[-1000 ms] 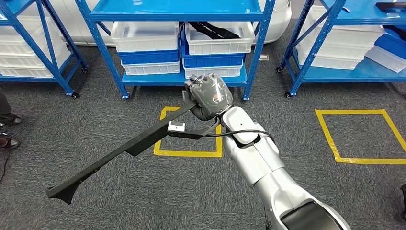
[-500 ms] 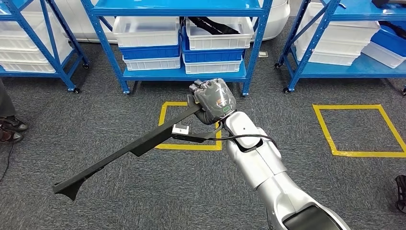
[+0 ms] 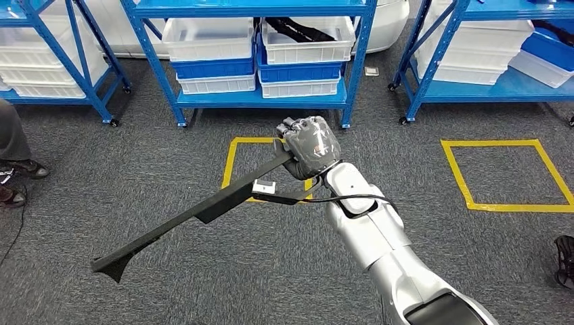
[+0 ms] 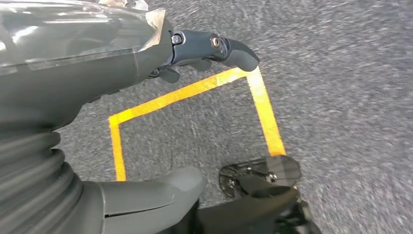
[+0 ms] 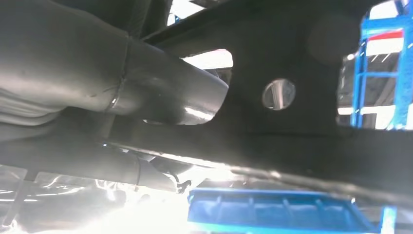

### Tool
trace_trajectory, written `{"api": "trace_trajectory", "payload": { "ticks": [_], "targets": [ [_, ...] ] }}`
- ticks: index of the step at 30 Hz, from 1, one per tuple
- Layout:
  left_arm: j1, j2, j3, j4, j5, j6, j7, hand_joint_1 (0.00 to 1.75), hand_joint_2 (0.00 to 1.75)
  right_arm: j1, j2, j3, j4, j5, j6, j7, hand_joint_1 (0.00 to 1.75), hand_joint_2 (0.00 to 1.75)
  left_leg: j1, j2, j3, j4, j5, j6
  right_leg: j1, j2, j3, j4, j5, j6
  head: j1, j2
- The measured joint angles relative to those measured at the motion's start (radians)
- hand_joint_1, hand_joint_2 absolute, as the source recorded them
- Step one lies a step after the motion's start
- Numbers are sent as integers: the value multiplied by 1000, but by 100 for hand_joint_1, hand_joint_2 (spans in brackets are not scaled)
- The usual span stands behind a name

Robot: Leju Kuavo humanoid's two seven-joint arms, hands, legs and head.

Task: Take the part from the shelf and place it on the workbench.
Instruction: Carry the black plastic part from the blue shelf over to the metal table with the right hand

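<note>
A long black part [image 3: 203,210], a flat angled bar, hangs over the grey carpet. My right hand [image 3: 310,145] grips its near end, and its far tip points down to the lower left. In the right wrist view the part [image 5: 302,131] crosses close in front of the camera, with the hand's thumb [image 5: 170,92] wrapped against it. In the left wrist view my left hand [image 4: 73,53] hangs over the floor with its fingers apart, holding nothing.
Blue shelving [image 3: 260,100] with white and blue bins [image 3: 210,37] stands ahead, and one bin holds another black part [image 3: 298,28]. More blue racks stand at the left and right. Yellow taped squares [image 3: 233,162] [image 3: 504,176] mark the carpet. A person's shoes [image 3: 17,179] are at the left edge.
The whole picture has shifted: the shelves and the taped squares sit higher in the view, so the camera has moved. My right hand still grips the part the same way.
</note>
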Motion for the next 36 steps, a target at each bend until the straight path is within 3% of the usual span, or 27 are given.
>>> {"api": "trace_trajectory", "payload": {
  "ticks": [1,3,4,5,6,7,9,11,13,15,17,19,21,22,23,25,27,28,30,31,33,35,36],
  "targets": [
    [-1,0,-1,0,-2,-1,0,0,175,2,-2,0,1,0,-6,1,175,0,2,-1,-15,31,-32,-2,-1,-1,-7,0,9,-13,-2,0],
    [-3,0,-2,0,-5,-2,0,0,175,6,-6,-1,3,1,-12,1,175,0,3,-2,-57,150,-124,-4,5,-1,-25,0,26,-32,-6,0],
    [-3,1,-3,0,-7,-2,0,0,175,10,-9,-1,4,1,-13,1,175,0,3,-2,-76,215,-158,-4,10,-1,-35,0,34,-36,-7,0],
    [-4,1,-4,0,-9,-2,-1,0,175,15,-12,-1,5,1,-14,1,175,0,2,-2,-83,259,-173,-2,15,-1,-45,1,41,-38,-8,0],
    [-5,1,-6,0,-12,-2,-3,0,175,20,-16,-2,6,0,-14,2,175,0,1,-2,-72,267,-169,2,20,-1,-53,1,48,-38,-8,0],
    [-6,1,-8,0,-15,-2,-6,0,175,25,-20,-3,6,1,-15,2,175,0,-1,-2,-40,237,-151,8,24,0,-60,1,54,-37,-8,0],
    [-9,3,-14,-2,-18,0,-11,0,175,29,-29,-8,6,1,-20,3,175,0,-9,-4,59,105,-118,28,30,0,-69,1,64,-33,-7,0],
    [-14,4,-17,-5,-19,2,-15,0,175,29,-37,-11,6,1,-26,2,175,0,-21,-4,117,17,-108,44,28,-2,-72,0,74,-23,-5,0],
    [-16,4,-18,-6,-19,3,-16,0,175,29,-42,-12,6,0,-31,1,175,0,-31,-3,119,0,-99,53,24,-4,-74,-4,85,-8,-8,0],
    [-19,4,-18,-7,-19,4,-16,0,175,28,-47,-16,5,0,-32,0,175,0,-28,2,120,-24,-79,64,26,-4,-83,-1,83,1,-12,0],
    [-22,2,-19,-7,-20,4,-16,0,175,28,-54,-21,5,0,-33,0,175,0,-23,6,112,-44,-53,72,26,-5,-115,67,32,-1,-8,0],
    [-23,-1,-19,-7,-20,3,-16,0,175,32,-60,-23,6,0,-33,0,175,0,-24,7,91,-46,-34,73,18,-5,-162,200,-42,0,-5,0],
    [-23,-1,-19,-7,-20,3,-16,0,175,37,-65,-25,6,0,-33,0,175,0,-23,8,70,-45,-19,68,10,-5,-171,271,-67,16,-3,0],
    [-23,-2,-19,-7,-18,4,-17,0,175,39,-67,-25,6,0,-33,0,175,0,-21,9,60,-43,-12,64,5,-6,-145,249,-56,28,-3,0],
    [-23,-2,-18,-7,-15,9,-19,0,175,40,-68,-25,5,0,-33,0,175,0,-19,9,50,-40,-6,59,0,-7,-100,188,-37,40,-2,0],
    [-23,-4,-17,-8,-8,24,-26,0,175,40,-70,-25,2,-1,-33,0,175,0,-16,10,31,-29,4,46,-2,-7,-6,49,-17,50,0,0],
    [-21,-6,-17,-8,-6,39,-33,0,175,45,-74,-26,-4,-4,-33,2,175,0,-18,8,22,-21,13,33,5,-2,25,-7,-16,38,3,0],
    [-20,-7,-17,-8,-7,42,-34,0,175,49,-76,-26,-8,-5,-33,4,175,0,-18,7,20,-20,18,26,10,1,20,-2,-10,29,3,0],
    [-20,-7,-17,-8,-9,43,-34,0,175,56,-80,-27,-18,-5,-33,8,175,0,-13,5,10,-12,12,16,2,1,10,-3,0,7,2,0],
    [-20,-7,-17,-8,-10,42,-34,0,175,60,-81,-27,-23,-5,-33,11,175,0,-10,5,-1,10,-12,11,-2,0,3,-3,8,-6,1,0],
    [-20,-6,-17,-8,-11,37,-34,0,175,65,-81,-27,-32,-3,-33,15,175,0,-8,2,-41,111,-100,5,0,-2,-15,-4,25,-28,-1,0],
    [-20,-6,-17,-8,-11,34,-35,0,175,72,-83,-27,-38,0,-32,18,175,0,-7,-1,-79,238,-169,2,7,-2,-37,-3,41,-36,-2,0],
    [-19,-6,-17,-8,-10,33,-36,0,175,77,-84,-27,-39,1,-32,19,175,0,-7,-1,-81,269,-177,3,11,-1,-47,-3,48,-37,-2,0]
  ]
}}
